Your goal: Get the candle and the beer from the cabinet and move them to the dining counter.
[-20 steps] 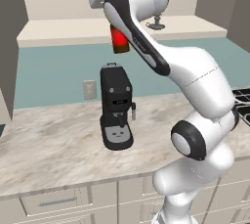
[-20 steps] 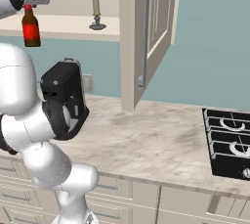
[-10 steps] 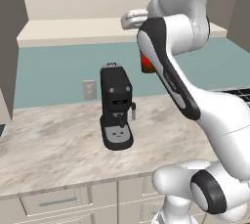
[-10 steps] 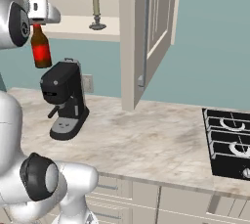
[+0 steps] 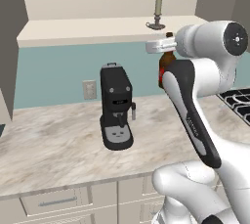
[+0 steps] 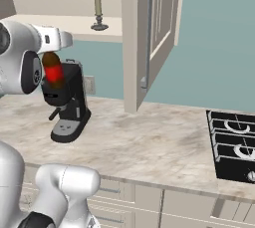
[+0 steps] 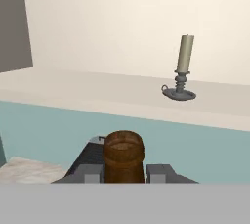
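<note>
My gripper [image 7: 124,171] is shut on the neck of the beer [image 6: 52,70], a dark brown bottle with a red label. It hangs over the worktop, in front of the open cabinet [image 5: 97,28]. In the left base view the beer [image 5: 166,65] is partly hidden behind my forearm, just under the gripper [image 5: 167,47]. The candle [image 5: 157,12] stands upright in its dark holder on the cabinet shelf, above and behind the gripper [image 6: 51,53]. From the hand, the candle [image 7: 182,66] sits to the upper right, well apart from the bottle top. The dining counter is out of view.
A black coffee machine [image 5: 116,106] stands on the marbled worktop [image 5: 53,145] directly below and left of the bottle. The cabinet's open door [image 6: 149,38] juts out to the right. A black stove [image 6: 234,145] lies further right. Drawers run under the worktop.
The arm has swung to the right and down with the beer, away from the cabinet shelf. The candle and the coffee machine have stayed put.
</note>
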